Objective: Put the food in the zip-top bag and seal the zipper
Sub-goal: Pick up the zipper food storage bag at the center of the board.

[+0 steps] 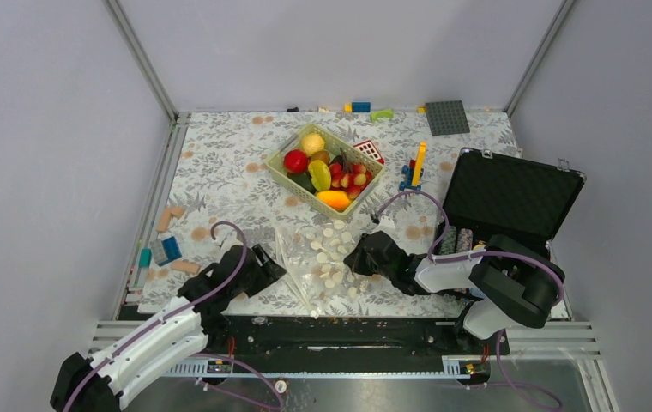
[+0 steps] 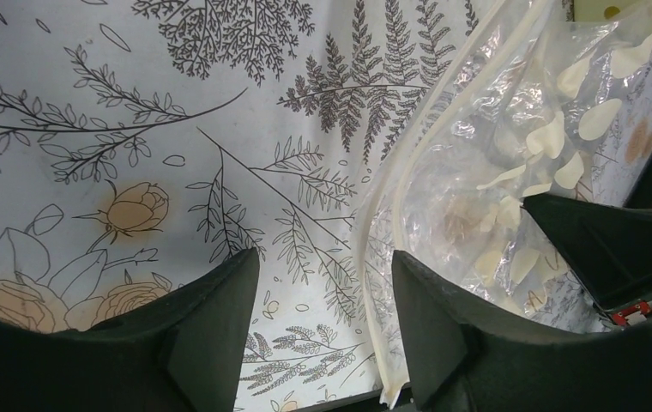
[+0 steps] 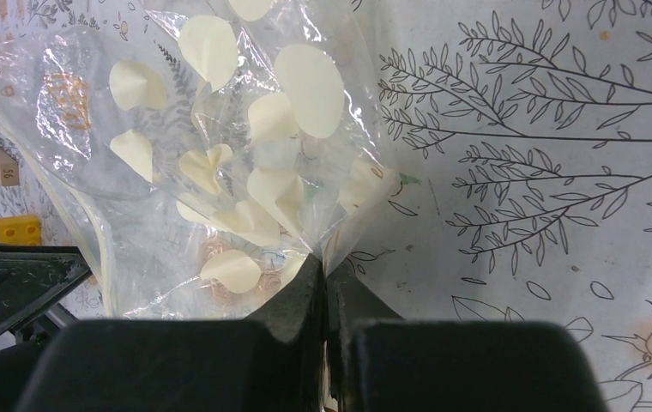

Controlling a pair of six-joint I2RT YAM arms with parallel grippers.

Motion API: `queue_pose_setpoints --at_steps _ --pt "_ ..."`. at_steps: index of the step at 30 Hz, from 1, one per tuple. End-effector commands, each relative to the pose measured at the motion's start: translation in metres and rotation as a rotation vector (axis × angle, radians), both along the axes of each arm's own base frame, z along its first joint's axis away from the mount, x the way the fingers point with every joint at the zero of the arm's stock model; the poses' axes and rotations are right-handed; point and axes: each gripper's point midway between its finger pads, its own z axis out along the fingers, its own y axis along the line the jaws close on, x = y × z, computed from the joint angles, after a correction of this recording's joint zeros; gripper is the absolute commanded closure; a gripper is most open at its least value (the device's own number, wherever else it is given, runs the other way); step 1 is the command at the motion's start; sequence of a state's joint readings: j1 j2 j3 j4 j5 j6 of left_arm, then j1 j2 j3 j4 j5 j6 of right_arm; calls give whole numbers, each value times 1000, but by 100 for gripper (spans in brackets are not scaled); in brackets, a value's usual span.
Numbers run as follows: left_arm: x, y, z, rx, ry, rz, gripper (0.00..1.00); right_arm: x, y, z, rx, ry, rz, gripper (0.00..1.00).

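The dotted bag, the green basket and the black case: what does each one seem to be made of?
The bag looks like thin, clear, soft plastic film: it crinkles, glints, and the tablecloth print shows through it. The basket seems to be rigid moulded plastic, pale green, with a lattice wall. The case is matte black, probably hard plastic, but that is uncertain.

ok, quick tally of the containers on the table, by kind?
green lattice basket: 1
zip-top bag: 1
black case, lid open: 1
Total: 3
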State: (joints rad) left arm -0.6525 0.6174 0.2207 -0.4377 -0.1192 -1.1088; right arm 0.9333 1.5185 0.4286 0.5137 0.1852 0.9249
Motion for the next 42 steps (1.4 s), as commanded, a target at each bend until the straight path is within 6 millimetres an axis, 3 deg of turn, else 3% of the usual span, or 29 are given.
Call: queue_pose_setpoints --at_steps 1,5,13,19,34,36,39,42 --pt "-16 6 -19 10 55 -16 41 -9 -22 -25 -95 66 -21 100" --pt "-15 7 -18 23 48 -23 48 -8 -21 -24 -88 68 -26 100" --pt "-13 2 -24 36 69 -46 52 -10 -19 -24 -77 74 -12 100" --pt "-10 -1 -26 35 67 -54 64 -10 -16 -25 -60 82 -17 100" --pt "-4 -20 -31 -38 45 -99 68 -14 -14 -26 -45 101 -12 100" --pt "-2 -22 -30 -47 36 -100 76 -14 -15 -27 -44 104 -12 100" --pt "1 -24 -25 -48 25 -106 100 -14 -10 -22 -30 81 21 100" --pt "4 -22 -13 -23 1 -127 100 -16 -1 -8 -40 31 129 68"
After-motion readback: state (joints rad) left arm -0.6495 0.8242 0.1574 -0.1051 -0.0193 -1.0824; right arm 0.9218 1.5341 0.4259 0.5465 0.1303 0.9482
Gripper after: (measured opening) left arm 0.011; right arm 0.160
